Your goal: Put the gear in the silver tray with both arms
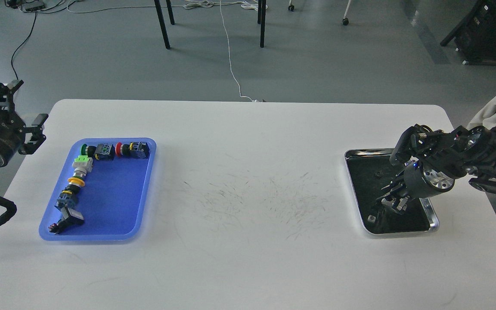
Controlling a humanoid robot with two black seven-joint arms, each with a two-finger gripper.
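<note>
Right gripper (392,201): you see it angled down into the silver tray (353,154), tip low over the near half of the dark bottom. Its fingers are small and dark against the reflection, opened partway, but you cannot tell whether they are holding anything.
Why there: you can judge this as the placing end of the task, since the tip points into the tray and not at the table.
Gear: the small pale spot on the tray bottom near the front left corner, just beside the gripper tip, is the gripper's reflection, not the part. A tiny dark speck (377,174) sits farther back in the tray.
Left gripper (15,105): it hangs off the table's left edge, fingers spread wide and holding nothing, well apart from the blue tray (114,219).
Why there: you can read it as parked clear of the parts.
Blue tray contents: push-button switches (88,161) lie in an L along its back and left sides.
Table (248,267): white, rounded corners, with fine dark scuff marks across the middle between the two trays.
Room: grey floor behind, a white cable (230,56) running to the table's back edge, black chair legs (162,23) beyond.
</note>
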